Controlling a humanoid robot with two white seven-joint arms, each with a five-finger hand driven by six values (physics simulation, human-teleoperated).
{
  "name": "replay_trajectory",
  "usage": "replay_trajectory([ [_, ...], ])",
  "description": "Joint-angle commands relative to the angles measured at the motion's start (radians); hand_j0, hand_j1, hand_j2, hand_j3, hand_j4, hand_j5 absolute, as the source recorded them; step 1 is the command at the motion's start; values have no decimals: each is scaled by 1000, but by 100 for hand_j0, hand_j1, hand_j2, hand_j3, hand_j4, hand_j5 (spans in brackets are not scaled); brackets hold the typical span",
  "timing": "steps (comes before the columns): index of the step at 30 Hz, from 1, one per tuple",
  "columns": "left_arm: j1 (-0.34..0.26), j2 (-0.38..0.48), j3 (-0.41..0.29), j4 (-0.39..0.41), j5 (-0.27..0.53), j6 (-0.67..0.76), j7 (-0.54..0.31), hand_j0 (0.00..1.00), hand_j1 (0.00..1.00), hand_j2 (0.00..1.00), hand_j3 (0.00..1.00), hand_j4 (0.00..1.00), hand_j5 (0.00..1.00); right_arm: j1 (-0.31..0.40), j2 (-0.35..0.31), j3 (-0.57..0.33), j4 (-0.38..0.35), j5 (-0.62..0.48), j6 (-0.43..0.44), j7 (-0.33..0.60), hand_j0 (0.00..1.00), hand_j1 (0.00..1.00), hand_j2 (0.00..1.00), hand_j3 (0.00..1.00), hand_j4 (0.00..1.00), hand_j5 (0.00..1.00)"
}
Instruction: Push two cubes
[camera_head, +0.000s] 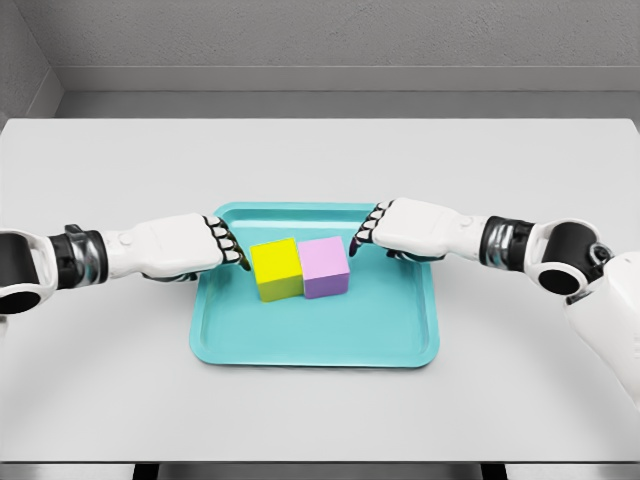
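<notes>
Grey table (320, 160) bears a teal tray (315, 345) — yellow cube (276, 269) touching pink cube (325, 267); left hand (190, 248) and right hand (400, 230) flank them — fingers curled, grasping nothing.

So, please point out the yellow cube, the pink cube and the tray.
yellow cube (275, 258), head view, on its top face.
pink cube (323, 256), head view, on its top face.
teal tray (320, 335), head view, on its bare floor in front of the cubes.
</notes>
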Motion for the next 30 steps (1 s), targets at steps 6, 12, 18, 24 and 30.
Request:
replay_trajectory([
  [6,0,-2,2,0,4,2,-1,78,78,78,78,78,78,0,4,0,-2,-3,2,0,66,66,66,66,66,66],
  [12,0,15,14,2,6,2,-1,79,79,79,79,79,79,0,4,1,-8,-3,2,0,66,66,66,66,66,66],
  [18,-3,32,34,-1,10,2,-1,79,79,79,79,79,79,-31,-26,-8,1,-4,2,-2,67,67,67,67,67,67],
  [24,6,114,102,2,58,2,2,80,80,80,80,80,80,-29,-456,-333,-169,-549,2,-6,78,78,78,78,78,78],
  [30,55,199,241,51,126,2,3,80,80,80,80,80,80,89,-445,-332,-157,-537,2,-10,100,100,100,100,100,100],
])
